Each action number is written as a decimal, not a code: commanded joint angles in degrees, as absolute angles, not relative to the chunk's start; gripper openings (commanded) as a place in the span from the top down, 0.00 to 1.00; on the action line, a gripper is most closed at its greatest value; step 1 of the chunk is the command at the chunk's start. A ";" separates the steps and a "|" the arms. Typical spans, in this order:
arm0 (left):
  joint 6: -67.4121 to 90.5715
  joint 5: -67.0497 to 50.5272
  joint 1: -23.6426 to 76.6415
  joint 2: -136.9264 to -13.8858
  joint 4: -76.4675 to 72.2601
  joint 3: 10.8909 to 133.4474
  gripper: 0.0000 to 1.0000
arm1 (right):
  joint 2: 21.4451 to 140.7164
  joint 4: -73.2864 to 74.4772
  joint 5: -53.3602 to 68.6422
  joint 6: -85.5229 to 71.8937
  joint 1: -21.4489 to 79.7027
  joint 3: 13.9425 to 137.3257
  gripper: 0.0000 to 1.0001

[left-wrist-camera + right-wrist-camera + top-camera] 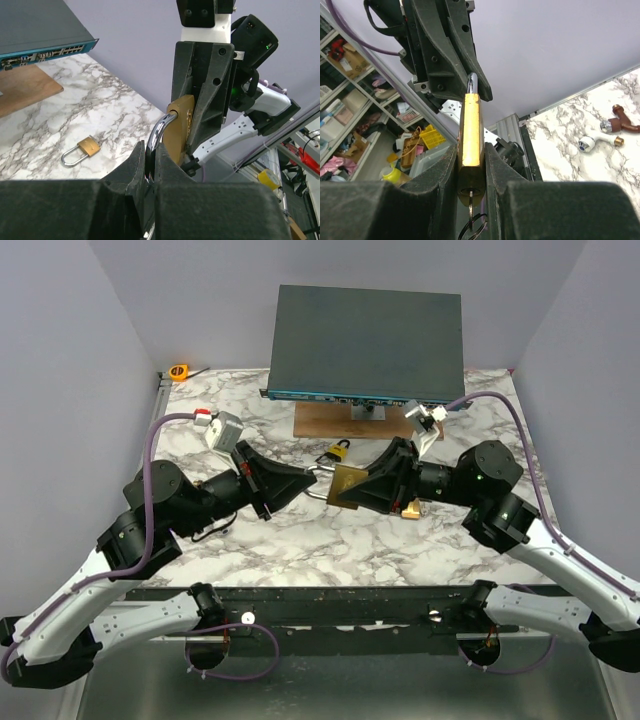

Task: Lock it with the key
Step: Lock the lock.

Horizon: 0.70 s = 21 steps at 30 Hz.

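Marble-patterned table (330, 540) between grey walls, with a network switch (365, 340) on a wooden board at the back. At centre the two arms meet at the large brass padlock (347, 487), which appears to be held clear of the surface. The right gripper (471, 162) pinches the lock body flat between its fingers. The left gripper (151, 162) is pressed together on the steel shackle (159, 131). The key (470, 202) sits in the keyway at the lower end of the body, its ring hanging below, and neither gripper touches it. A second, small padlock (82, 150) lies on the table nearby, apart from both arms. Whether the shackle's free leg is seated cannot be told.

Hazards, as judged:
(a) A push out of line with the body would likely jam the shackle or twist the lock out of the right fingers.
(b) The thin, smooth shackle may slip between the left pads.
(c) Reaching the key requires one grip to let go, so the lock could tip or drop and the key shake loose.
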State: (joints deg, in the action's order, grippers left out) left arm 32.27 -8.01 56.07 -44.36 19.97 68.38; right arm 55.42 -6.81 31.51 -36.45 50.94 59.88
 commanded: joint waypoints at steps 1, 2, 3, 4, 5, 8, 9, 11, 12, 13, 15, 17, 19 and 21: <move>37.63 -24.21 62.13 -48.97 22.04 65.01 1.00 | 62.40 -16.71 25.03 -34.98 52.47 62.93 0.99; 36.86 -22.78 62.14 -48.32 22.89 65.60 1.00 | 62.20 -16.66 25.09 -35.07 52.47 62.78 0.99; 35.86 -20.94 62.14 -47.44 23.52 66.46 1.00 | 61.86 -16.40 24.67 -35.07 52.47 62.44 0.99; 34.74 -18.83 62.14 -46.71 24.47 67.46 1.00 | 61.42 -15.99 24.11 -35.30 52.47 62.16 0.99; 33.88 -16.99 62.04 -45.90 25.14 68.56 1.00 | 61.01 -15.61 24.22 -35.17 52.47 61.90 0.99; 31.18 -13.12 61.94 -43.55 25.44 70.04 1.00 | 59.81 -15.03 24.87 -34.89 52.47 60.90 0.98; 30.46 -12.38 61.96 -43.15 25.70 70.83 1.00 | 59.37 -15.03 25.08 -34.82 52.51 60.55 0.93; 29.57 -11.80 61.88 -42.73 26.72 72.72 1.00 | 58.52 -14.59 25.86 -34.46 52.43 59.97 0.70; 29.30 -11.54 61.86 -42.78 27.35 74.11 1.00 | 58.05 -14.29 26.22 -34.34 52.47 59.62 0.63; 28.95 -11.52 61.87 -42.80 27.69 75.25 1.00 | 57.47 -14.32 26.28 -34.28 52.48 59.07 0.56; 28.36 -11.87 61.87 -42.69 27.75 77.18 1.00 | 56.44 -14.92 26.39 -34.34 52.47 57.75 0.47; 27.56 -11.99 61.82 -42.87 28.46 79.31 1.00 | 55.29 -15.57 26.89 -34.29 52.48 56.54 0.41; 26.87 -11.42 61.87 -42.98 29.32 81.23 1.00 | 54.03 -15.44 26.85 -34.21 52.48 55.46 0.37; 26.47 -10.63 61.86 -42.81 29.88 82.68 1.00 | 52.38 -15.04 27.17 -33.64 52.47 54.42 0.32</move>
State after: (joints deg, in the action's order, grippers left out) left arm 28.01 -9.50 61.58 -44.40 34.06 76.79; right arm 55.72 -12.60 28.49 -35.07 52.51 56.34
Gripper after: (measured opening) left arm 0.035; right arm 0.640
